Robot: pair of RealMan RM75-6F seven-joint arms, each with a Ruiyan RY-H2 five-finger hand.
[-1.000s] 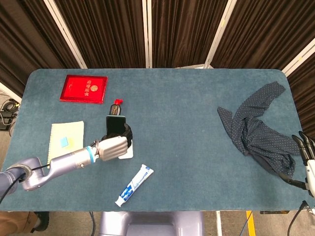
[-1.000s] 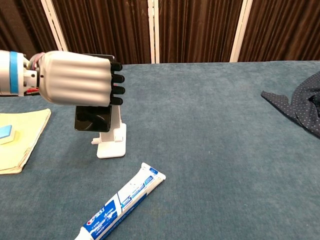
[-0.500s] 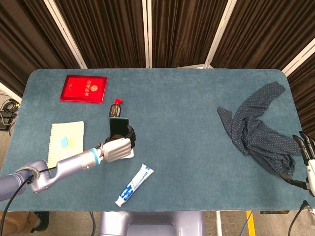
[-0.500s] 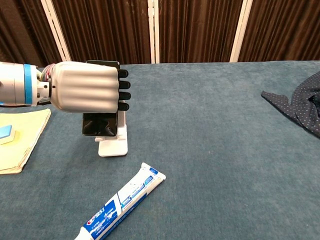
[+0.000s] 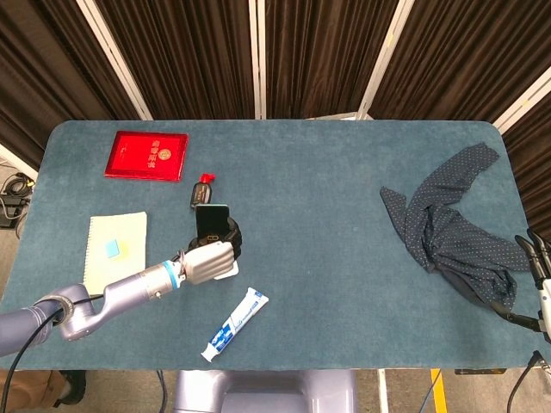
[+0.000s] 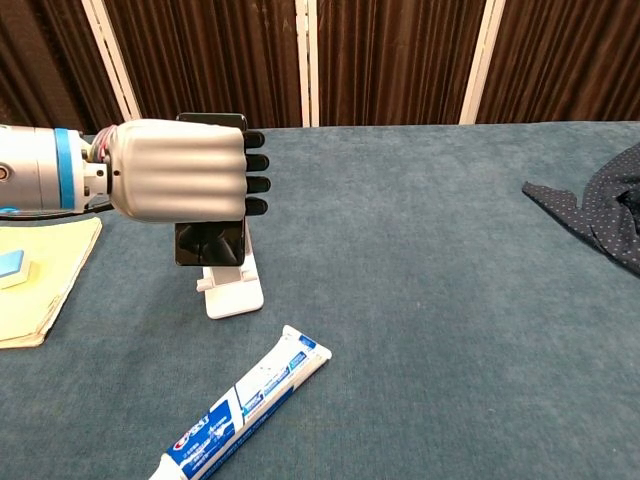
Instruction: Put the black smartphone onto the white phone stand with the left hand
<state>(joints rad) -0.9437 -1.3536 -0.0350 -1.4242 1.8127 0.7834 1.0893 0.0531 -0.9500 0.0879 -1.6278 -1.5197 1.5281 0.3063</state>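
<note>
My left hand (image 6: 180, 170) grips the black smartphone (image 6: 211, 243), held upright with its lower part showing under the fingers. The phone's bottom edge hangs just above the ledge of the white phone stand (image 6: 232, 293), right in front of the stand's back. From the head view the left hand (image 5: 209, 258) covers most of the stand (image 5: 227, 272), and the phone (image 5: 211, 218) sticks out beyond the fingers. Whether the phone touches the stand I cannot tell. My right hand (image 5: 539, 262) shows only at the frame's right edge, near the table's right side.
A toothpaste tube (image 6: 245, 403) lies in front of the stand. A yellow notepad (image 5: 116, 245) is to the left, a red booklet (image 5: 147, 156) at the back left, a small black key fob (image 5: 202, 188) behind the phone. A dark dotted cloth (image 5: 452, 225) lies at the right.
My left hand has carried the phone rightward and a little down; the stand has shifted right with it.
</note>
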